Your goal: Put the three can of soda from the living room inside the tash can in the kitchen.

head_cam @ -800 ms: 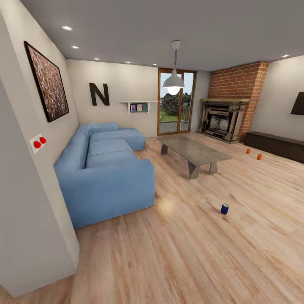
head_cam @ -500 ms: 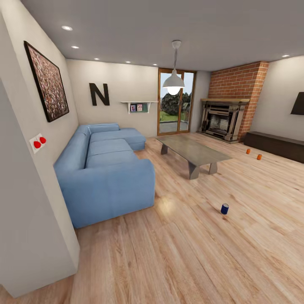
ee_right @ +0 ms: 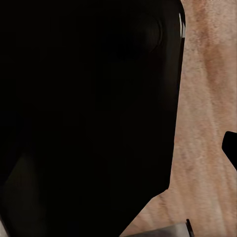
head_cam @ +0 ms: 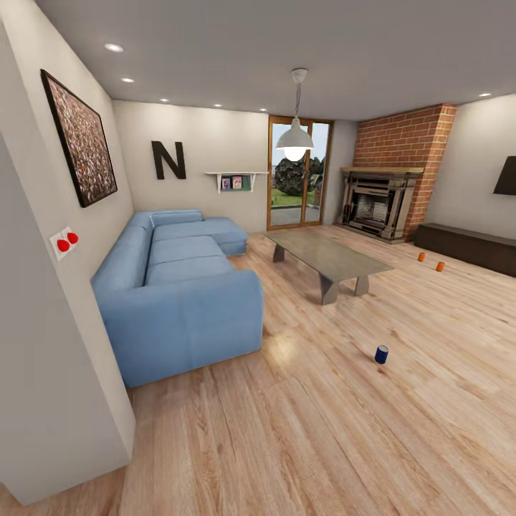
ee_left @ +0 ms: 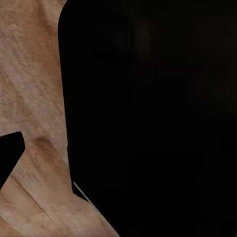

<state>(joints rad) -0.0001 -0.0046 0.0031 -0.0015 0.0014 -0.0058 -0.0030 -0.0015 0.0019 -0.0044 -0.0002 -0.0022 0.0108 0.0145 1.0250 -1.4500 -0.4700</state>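
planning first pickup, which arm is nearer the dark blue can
Right, probably. The dark blue can stands on the wood floor ahead, right of the head view's centre, so on the right arm's side, farther from the left.

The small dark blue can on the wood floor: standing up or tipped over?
Upright: the dark blue can stands on its base, pale top facing up.

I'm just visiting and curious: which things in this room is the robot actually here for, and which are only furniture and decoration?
Part of the job:
- dark blue can on the floor
- two orange cans on the floor in front of the low dark bench

Just there:
- blue sofa
- grey low table
- brick fireplace
- hanging lamp
- wall picture
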